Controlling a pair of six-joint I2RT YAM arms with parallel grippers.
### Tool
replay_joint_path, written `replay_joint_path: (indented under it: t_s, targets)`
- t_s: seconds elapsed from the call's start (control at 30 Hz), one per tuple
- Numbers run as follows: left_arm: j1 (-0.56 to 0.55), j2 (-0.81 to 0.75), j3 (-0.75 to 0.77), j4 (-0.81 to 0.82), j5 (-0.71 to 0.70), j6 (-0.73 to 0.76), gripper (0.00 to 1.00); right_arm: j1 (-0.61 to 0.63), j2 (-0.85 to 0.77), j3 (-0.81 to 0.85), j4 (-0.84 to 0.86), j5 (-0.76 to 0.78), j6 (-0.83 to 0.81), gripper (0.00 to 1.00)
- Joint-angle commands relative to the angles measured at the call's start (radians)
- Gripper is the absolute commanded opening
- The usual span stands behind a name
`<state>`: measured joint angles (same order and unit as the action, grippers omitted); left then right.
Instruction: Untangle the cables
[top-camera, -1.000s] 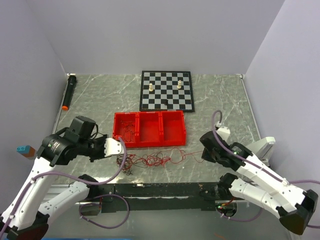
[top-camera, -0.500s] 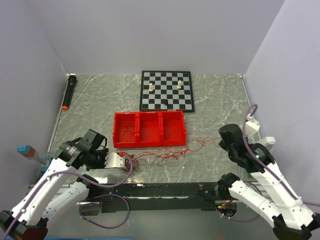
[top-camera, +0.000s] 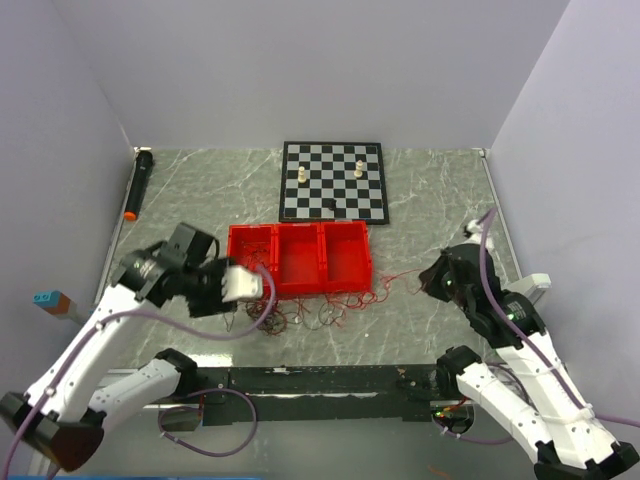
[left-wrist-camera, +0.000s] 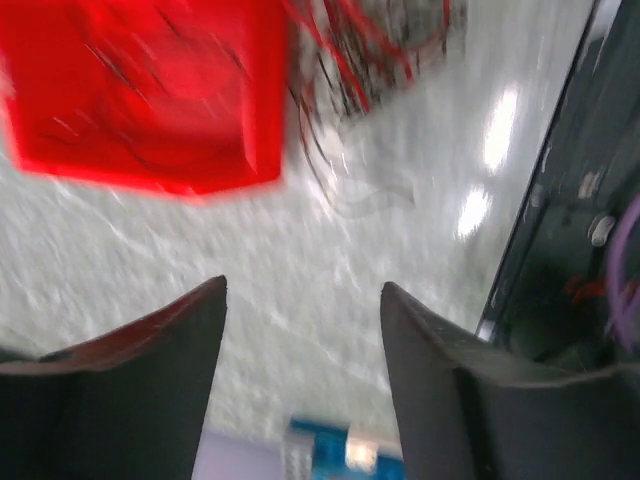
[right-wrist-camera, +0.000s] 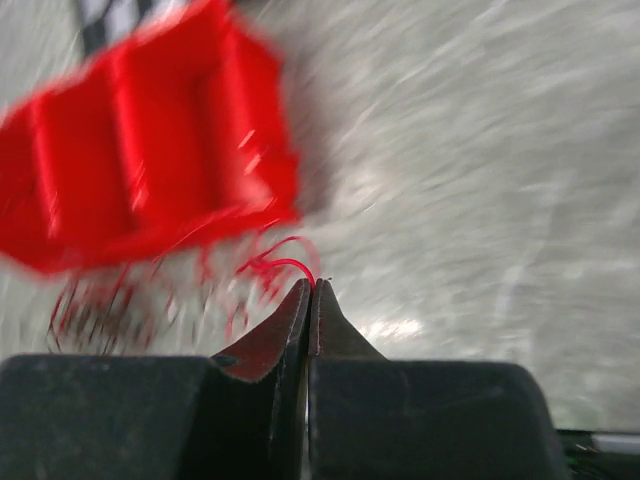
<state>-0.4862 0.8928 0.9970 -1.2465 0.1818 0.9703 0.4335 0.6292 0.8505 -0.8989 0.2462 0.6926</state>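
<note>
1. The tangle of thin red and dark wires (top-camera: 318, 316) lies on the grey marbled tabletop (top-camera: 440, 200), just in front of the red plastic three-compartment tray (top-camera: 345, 287).
2. The left gripper (left-wrist-camera: 302, 290) hangs near the tray's left front corner, jaws well apart, gripping nothing.
3. The right gripper (right-wrist-camera: 312, 287) is pinched tight on one red strand trailing from the tangle's right side.
</note>
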Motion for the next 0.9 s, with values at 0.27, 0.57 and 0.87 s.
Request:
replay_joint_path:
  t_s: [0.27, 0.57, 0.87]
  targets:
    - [-0.142, 0.268, 0.348, 0.239, 0.470, -0.367, 0.74, -0.009, -0.117, -0.042, 0.327, -0.698, -0.211, 0.00]
    - [-0.399, 0.405, 0.374, 0.611, 0.389, -0.518, 0.75, -0.007, -0.076, 0.076, 0.420, -0.978, -0.182, 0.00]
    - [-0.492, 0.471, 0.578, 0.650, 0.423, -0.674, 0.74, -0.006, -0.013, 0.176, 0.453, -1.156, -0.172, 0.00]
